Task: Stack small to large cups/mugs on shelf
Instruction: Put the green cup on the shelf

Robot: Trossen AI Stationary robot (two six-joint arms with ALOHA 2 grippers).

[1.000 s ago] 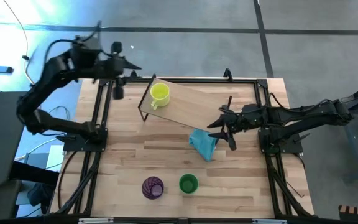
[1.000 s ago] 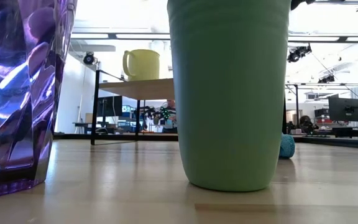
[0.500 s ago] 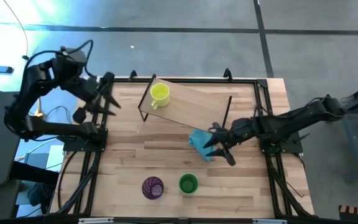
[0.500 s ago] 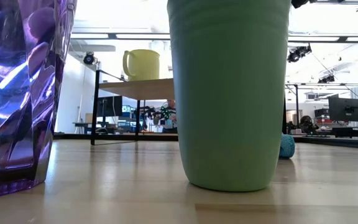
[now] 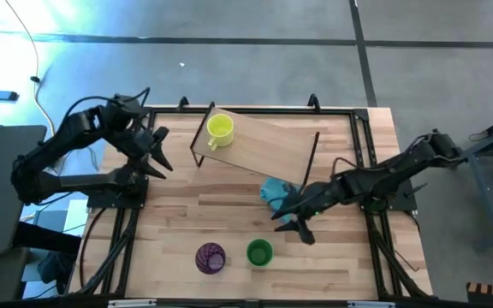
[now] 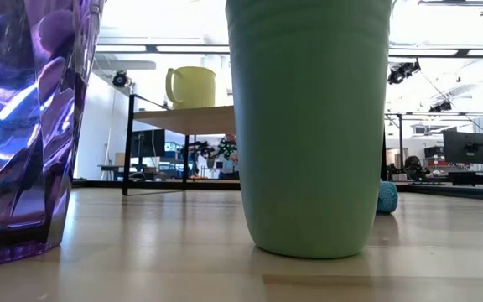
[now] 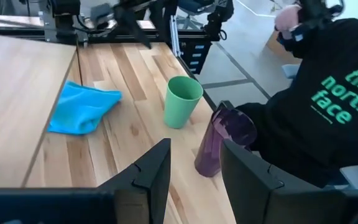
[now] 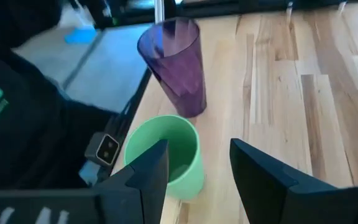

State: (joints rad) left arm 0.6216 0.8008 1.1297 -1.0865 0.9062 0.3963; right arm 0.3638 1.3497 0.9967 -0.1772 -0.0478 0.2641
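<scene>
Right hand [image 5: 293, 221] open, near green cup [image 5: 259, 252], purple tumbler [image 5: 210, 257] beyond; left hand [image 5: 155, 147] open.

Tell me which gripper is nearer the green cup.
Right. The right gripper hangs open just up and to the right of the green cup in the high view. The left gripper is far off, near the table's left edge beside the shelf.

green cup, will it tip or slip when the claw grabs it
The green cup looks like thin plastic, so probably light and easy to nudge. It narrows toward its base, so a high push might tip it. Its smooth walls may slip a little. The right claw is open and close by; the purple cup stands beside the green one, apart.
</scene>
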